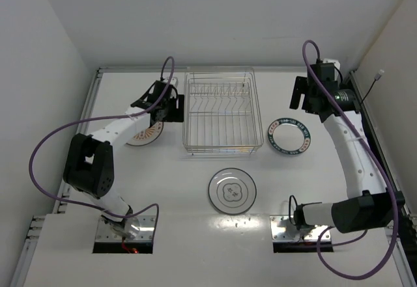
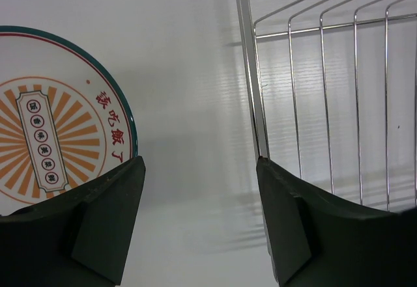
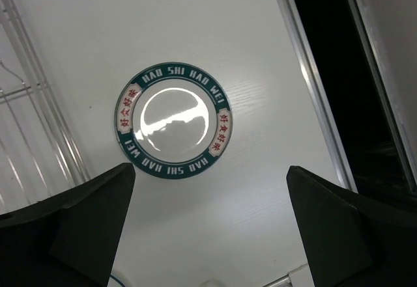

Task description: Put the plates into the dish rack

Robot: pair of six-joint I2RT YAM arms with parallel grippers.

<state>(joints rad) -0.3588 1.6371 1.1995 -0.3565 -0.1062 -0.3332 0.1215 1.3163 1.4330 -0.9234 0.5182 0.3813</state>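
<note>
Nearest you, the flower plate (image 1: pixel 232 191) lies flat on the table (image 1: pixel 163 189), just near of the rack (image 1: pixel 219 114). Your left jaws stand spread and hold nothing, between the orange plate (image 2: pixel 52 144) at the rack's left and the rack's left wall. Your right jaws gape wide above the teal plate (image 3: pixel 172 121), which lies flat just right of the rack.
</note>
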